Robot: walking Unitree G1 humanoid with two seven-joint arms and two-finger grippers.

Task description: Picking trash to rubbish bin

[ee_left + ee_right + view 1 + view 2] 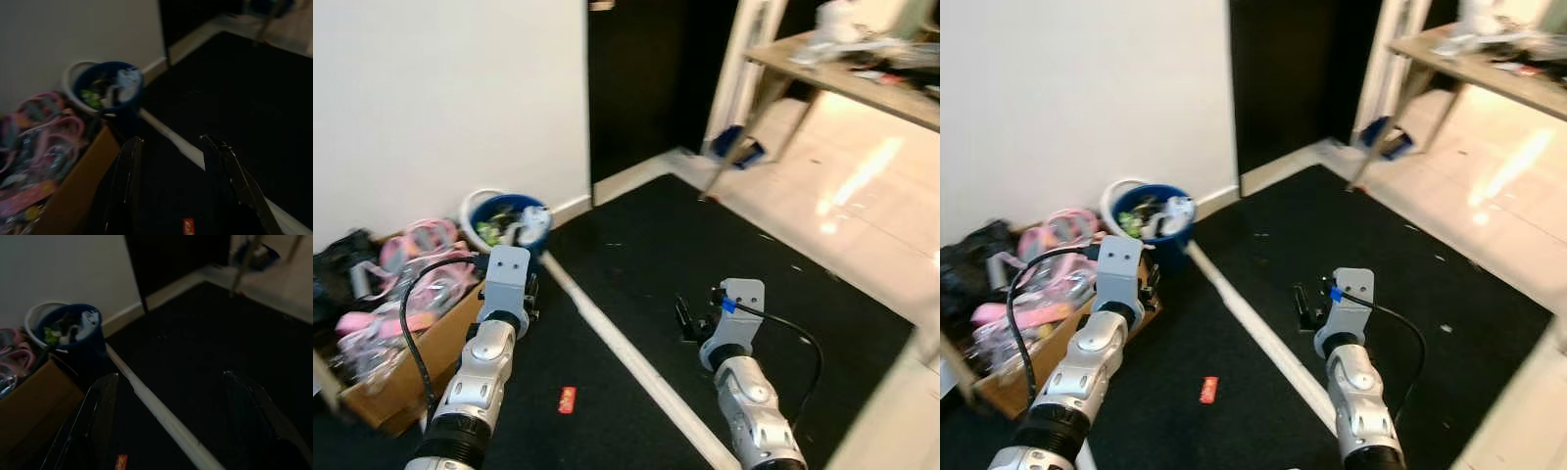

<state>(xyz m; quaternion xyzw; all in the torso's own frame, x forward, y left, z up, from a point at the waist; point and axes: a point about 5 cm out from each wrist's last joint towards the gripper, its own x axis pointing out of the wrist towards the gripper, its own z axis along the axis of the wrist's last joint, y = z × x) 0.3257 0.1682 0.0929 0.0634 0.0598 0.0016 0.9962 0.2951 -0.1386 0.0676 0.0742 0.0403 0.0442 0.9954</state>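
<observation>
While your left claw (171,161) and right claw (171,401) hung released over the black mat (705,255), the red wrapper (567,399) lay near your left arm.

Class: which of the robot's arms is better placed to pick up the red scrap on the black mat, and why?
Probably the left. The red scrap lies beside the left arm, on its side of the white strip; the left gripper has open jaws near it. The right gripper is across the strip.

A matt black mat (646,264) is laid beside glossy pale tiles (862,186). The bin (509,217) looks like blue plastic. The box (421,362) is made of brown cardboard.
</observation>
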